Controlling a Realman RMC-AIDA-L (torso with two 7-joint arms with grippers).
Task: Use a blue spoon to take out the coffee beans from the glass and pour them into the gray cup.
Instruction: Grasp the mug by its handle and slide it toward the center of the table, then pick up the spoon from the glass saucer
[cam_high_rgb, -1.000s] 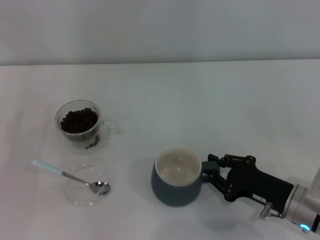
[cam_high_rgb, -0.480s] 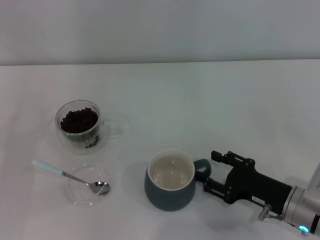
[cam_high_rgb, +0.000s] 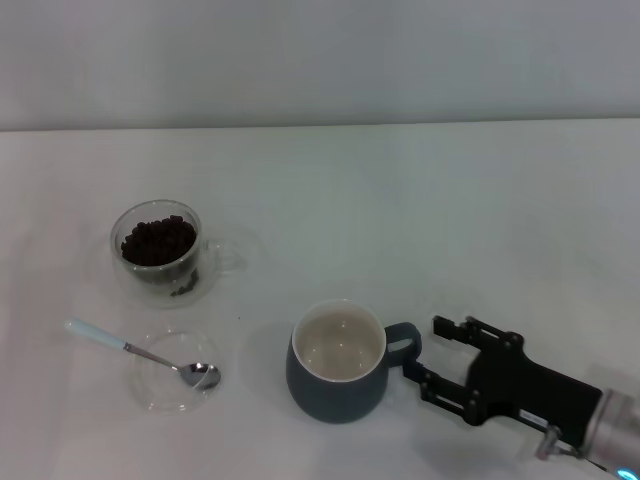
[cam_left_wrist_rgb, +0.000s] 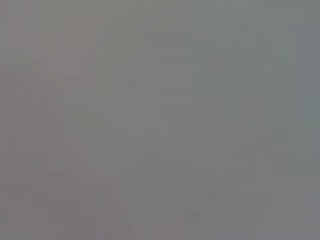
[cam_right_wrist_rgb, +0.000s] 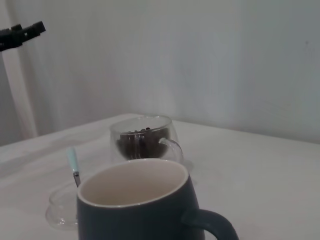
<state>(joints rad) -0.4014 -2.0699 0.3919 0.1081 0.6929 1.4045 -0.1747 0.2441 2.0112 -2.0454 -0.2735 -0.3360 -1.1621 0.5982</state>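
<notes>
The gray cup stands upright near the front middle, its cream inside empty and its handle toward my right gripper. That gripper is open, its fingers spread just beside the handle and not gripping it. The cup also fills the front of the right wrist view. The glass with the coffee beans stands at the left, and shows behind the cup in the right wrist view. The blue spoon lies with its bowl in a flat clear dish. The left gripper is in view at the upper left of the right wrist view.
The clear dish with the spoon stands left of the cup in the right wrist view. The white table stretches bare behind the cup. The left wrist view shows only a plain grey surface.
The gray cup has slid a little to the left and toward the front. My right gripper has opened off its handle and drawn back toward the lower right.
</notes>
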